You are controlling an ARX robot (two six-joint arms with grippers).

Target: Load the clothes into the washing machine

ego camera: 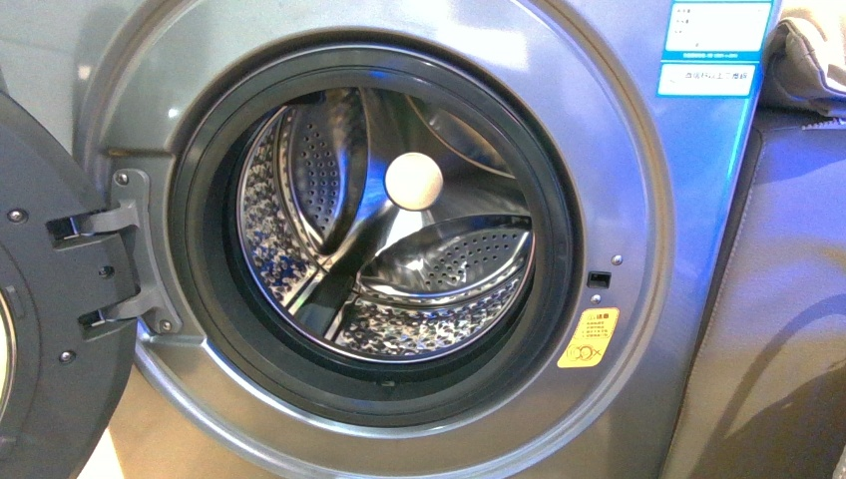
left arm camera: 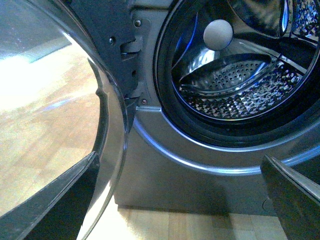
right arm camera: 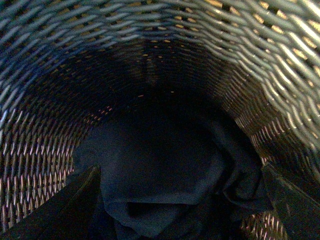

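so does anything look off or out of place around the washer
Nothing stands out. The door of the washing machine hangs open, its drum holds no laundry, and the clothes lie crumpled in the wicker basket.

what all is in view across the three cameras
washing machine: one, silver-grey, fills the front view
door: one, dark grey, swung open at the porthole's left
drum: one, perforated steel, behind the porthole
round cap: one, off-white, drum's back centre
sticker: one, yellow, right of the porthole
labels: two, blue-white, machine's upper right
fabric lump: one, beige-grey, above the cabinet
cabinet: one, grey-brown, right of the machine
basket: one, woven wicker, around the clothes
clothes: one, dark navy, crumpled in the basket bottom
floor: light wood, under the machine
left claw: one, black, open, facing the machine
right claw: one, black, open above the clothes
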